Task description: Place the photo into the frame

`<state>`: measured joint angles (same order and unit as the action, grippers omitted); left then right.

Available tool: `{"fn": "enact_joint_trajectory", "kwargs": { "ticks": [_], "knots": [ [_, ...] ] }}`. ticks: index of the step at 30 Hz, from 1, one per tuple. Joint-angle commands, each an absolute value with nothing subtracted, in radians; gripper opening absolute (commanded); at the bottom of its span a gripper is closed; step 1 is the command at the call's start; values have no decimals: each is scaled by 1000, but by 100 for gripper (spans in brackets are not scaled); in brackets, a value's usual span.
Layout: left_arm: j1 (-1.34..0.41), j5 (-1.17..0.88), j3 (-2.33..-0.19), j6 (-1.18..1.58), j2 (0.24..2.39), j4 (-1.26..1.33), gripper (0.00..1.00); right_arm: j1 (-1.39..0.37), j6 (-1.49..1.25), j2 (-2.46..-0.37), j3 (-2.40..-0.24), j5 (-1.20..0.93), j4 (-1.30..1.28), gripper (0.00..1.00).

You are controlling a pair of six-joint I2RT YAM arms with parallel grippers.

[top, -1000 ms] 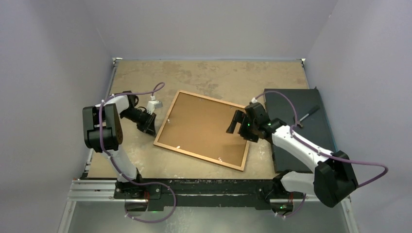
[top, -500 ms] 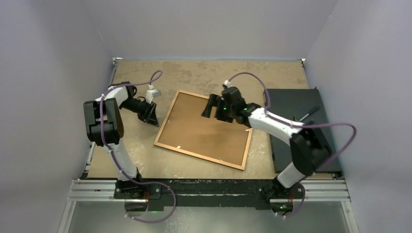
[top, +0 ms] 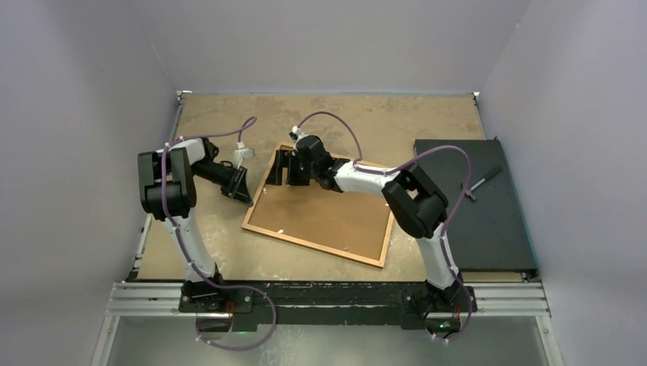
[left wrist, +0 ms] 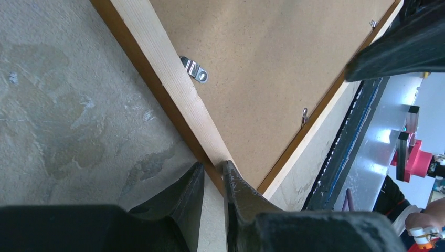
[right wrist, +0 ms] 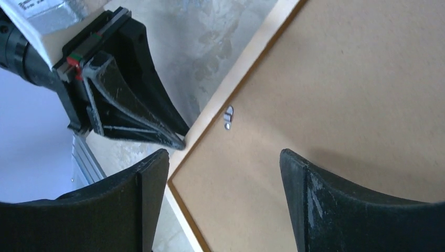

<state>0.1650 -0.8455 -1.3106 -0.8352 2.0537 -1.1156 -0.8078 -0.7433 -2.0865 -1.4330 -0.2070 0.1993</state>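
Frame [top: 312, 245] one, backing board [top: 328, 210] one, black slab [top: 481, 206] one

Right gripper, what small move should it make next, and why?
Probably lower toward the metal clip just ahead: the right gripper hangs open over the backing board, which sits inside the frame and likely must come out first.
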Motion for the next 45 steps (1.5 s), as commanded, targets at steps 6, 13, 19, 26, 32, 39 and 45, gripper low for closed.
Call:
{"fn": "enact_joint_trajectory", "kwargs": {
  "ticks": [6,13,19,26,32,39,45],
  "knots": [
    [166,-850,-1276,-876,2052,-1069,15,-829,-747,-2216,-1596,-292,281,77],
    [165,-851,-1269,-860,2049,-1051,13,-841,-772,-2271,-1624,-323,297,76],
    [165,-843,-1264,-852,2042,-1035,11,-860,-797,-2274,-1599,-348,317,75],
    [166,-841,-1262,-845,2039,-1025,10,-878,-821,-2281,-1564,-349,326,74],
    [166,-835,-1261,-844,2033,-1022,9,-878,-824,-2281,-1563,-326,307,74],
    [166,-831,-1258,-844,2030,-1017,9,-878,-823,-2275,-1561,-369,284,74],
    [166,-824,-1261,-844,2025,-1016,8,-848,-811,-2204,-1522,-356,299,75]
  ]
}}
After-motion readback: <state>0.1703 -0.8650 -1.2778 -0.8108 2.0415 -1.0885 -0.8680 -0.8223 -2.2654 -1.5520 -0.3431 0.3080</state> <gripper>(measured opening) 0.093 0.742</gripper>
